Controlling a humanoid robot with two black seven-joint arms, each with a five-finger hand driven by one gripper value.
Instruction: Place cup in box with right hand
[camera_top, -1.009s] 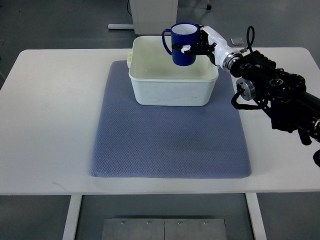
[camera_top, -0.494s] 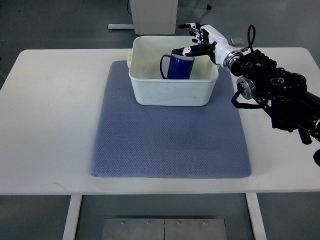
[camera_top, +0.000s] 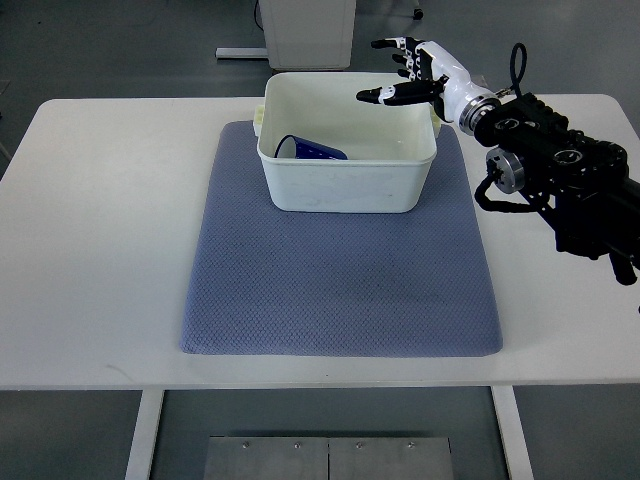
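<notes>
White right hand (camera_top: 415, 75) with black-tipped fingers, black arm (camera_top: 560, 180).

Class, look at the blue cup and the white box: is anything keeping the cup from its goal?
Nothing visible: the blue cup already lies tipped inside the white box, and the right hand hovers open above the far right corner.

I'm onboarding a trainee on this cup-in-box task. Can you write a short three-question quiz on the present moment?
1. True or false: the blue cup stands upright in the white box.
2. The right hand is: A) gripping the cup, B) open above the box's far right corner, C) resting on the blue mat.
3. What does the box sit on?

Key: 1 false, it lies tipped inside. 2 B. 3 The blue mat, on the table.
</notes>
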